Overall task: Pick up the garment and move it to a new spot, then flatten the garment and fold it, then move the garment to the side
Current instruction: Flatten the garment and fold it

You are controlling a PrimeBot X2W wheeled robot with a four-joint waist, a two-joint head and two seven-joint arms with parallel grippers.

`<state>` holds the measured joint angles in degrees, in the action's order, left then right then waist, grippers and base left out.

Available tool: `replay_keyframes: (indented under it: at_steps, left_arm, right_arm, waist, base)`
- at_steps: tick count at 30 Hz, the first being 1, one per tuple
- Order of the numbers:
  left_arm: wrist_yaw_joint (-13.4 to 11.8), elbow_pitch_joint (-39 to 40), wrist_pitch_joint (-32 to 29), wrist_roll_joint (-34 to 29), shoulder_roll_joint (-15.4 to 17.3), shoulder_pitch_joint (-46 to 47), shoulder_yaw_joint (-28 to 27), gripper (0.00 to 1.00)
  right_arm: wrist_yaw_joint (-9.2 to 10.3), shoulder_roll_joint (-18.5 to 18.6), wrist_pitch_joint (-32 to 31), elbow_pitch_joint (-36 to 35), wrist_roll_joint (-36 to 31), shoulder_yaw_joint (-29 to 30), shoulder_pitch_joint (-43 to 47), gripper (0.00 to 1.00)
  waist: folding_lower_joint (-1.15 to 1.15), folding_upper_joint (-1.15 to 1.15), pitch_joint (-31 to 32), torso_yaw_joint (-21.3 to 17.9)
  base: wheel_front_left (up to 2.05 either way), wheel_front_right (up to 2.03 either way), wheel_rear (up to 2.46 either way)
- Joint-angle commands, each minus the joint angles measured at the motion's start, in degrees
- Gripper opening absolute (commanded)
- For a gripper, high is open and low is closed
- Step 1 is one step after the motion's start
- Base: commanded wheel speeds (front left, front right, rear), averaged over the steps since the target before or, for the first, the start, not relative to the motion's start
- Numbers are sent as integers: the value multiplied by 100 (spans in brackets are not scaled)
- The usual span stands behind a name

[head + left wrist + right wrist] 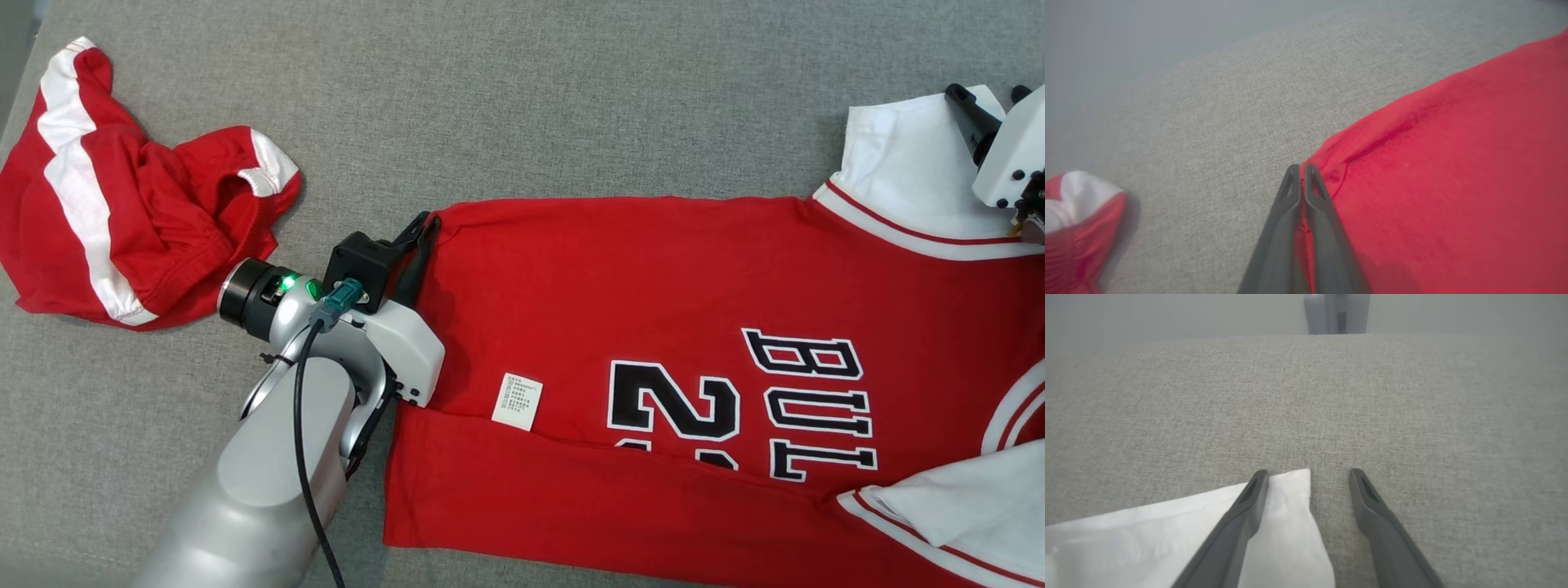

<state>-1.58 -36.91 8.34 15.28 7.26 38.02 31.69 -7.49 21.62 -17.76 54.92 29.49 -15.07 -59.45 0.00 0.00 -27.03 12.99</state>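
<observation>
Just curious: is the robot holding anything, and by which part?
Its left hand pinches the red jersey by a hem corner; the right hand is open, holding nothing.

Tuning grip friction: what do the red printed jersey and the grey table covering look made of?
The red jersey: soft matte knit, probably cotton or polyester; it lies limp with soft creases at the hem. Its black-and-white lettering looks printed on, flat. The grey covering: matte woven textile, fine flecked weave visible; fibre unclear.
</observation>
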Motion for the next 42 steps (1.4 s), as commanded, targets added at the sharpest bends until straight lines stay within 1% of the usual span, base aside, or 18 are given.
replay_keyframes:
  at_steps: [1, 2, 3, 4, 8, 18, 27, 31, 35, 42]
  left_arm:
    - [22, -27, 32, 39, 24, 101, 15, 0]
    - [23, -35, 28, 43, 18, 108, 21, 0]
    - [24, -42, 34, 42, 14, 117, 28, 0]
    - [27, -60, 51, 63, 4, 132, 39, 0]
    - [16, -100, 87, 95, 4, 148, 42, 0]
    - [-28, -238, 146, 176, 6, 165, 59, 0]
    - [-63, -337, 218, 325, 91, 73, -41, 0]
    - [-84, -351, 221, 374, 178, -5, -64, 0]
    - [-69, -339, 213, 396, 260, -122, -38, 0]
    - [-152, -185, 199, 396, 511, -490, -3, 0]
  right_arm:
    - [0, 32, -42, 82, 95, -79, -16, 100]
    - [0, 41, -32, 103, 135, -128, -35, 75]
    - [0, 46, -22, 121, 164, -170, -47, 40]
    - [0, 50, -58, 122, 261, -273, -43, 0]
    - [1, 142, 33, 80, 436, -466, -56, 0]
    - [0, 263, 651, -124, 828, -907, 29, 0]
    - [0, 362, 1436, -489, 1262, -1338, 383, 0]
    - [0, 421, 1688, -747, 1501, -1555, 643, 0]
    - [0, 568, 1830, -991, 1745, -1714, 971, 0]
    - [0, 768, 1855, -1466, 2115, -1896, 1557, 0]
  waist:
    - [0, 0, -16, 7]
    - [0, 0, -20, 11]
    - [0, 0, -25, 16]
    - [0, 0, -33, 33]
    - [0, 0, -32, 52]
    - [0, 0, 135, -35]
    - [0, 0, 510, -299]
    - [0, 0, 724, -430]
    - [0, 0, 975, -507]
    - [0, 0, 1374, -683]
  base:
    - [0, 0, 0]
    - [0, 0, 0]
    - [0, 0, 0]
    - [0, 0, 0]
    - [0, 0, 0]
    - [0, 0, 0]
    - [0, 0, 0]
    - [0, 0, 0]
    - [0, 0, 0]
    - [0, 0, 0]
